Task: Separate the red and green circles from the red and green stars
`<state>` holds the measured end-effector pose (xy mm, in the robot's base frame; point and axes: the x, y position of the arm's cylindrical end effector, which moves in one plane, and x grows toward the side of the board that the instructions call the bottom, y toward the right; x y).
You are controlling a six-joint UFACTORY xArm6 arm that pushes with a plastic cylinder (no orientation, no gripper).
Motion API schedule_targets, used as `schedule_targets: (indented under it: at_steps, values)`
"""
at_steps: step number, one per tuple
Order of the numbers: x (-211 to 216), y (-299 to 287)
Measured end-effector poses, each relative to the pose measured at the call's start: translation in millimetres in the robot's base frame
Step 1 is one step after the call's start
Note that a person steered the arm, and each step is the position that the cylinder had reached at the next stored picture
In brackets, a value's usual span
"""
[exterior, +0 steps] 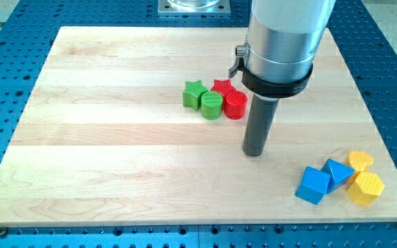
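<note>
Our tip (pixel 254 153) holds nothing, at five o'clock from the touching red circle (pixel 235 105), green circle (pixel 211 105), red star (pixel 222 87), green star (pixel 194 94). Blue blocks (pixel 320 180) and yellow blocks (pixel 363 179) sit at four o'clock.

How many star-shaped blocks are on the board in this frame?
2. The green star sits left of the green circle; the red star sits behind the red circle, partly hidden by it. All four are clustered mid-board, and no other stars show.
</note>
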<state>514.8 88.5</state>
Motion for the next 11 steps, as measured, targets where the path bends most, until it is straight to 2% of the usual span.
schedule_targets:
  at_steps: [1, 3, 7, 11]
  values:
    - [0.1, -0.2]
    - [-12.5, -125.4]
    - [-13.5, -127.8]
    - [-72.7, -128.3]
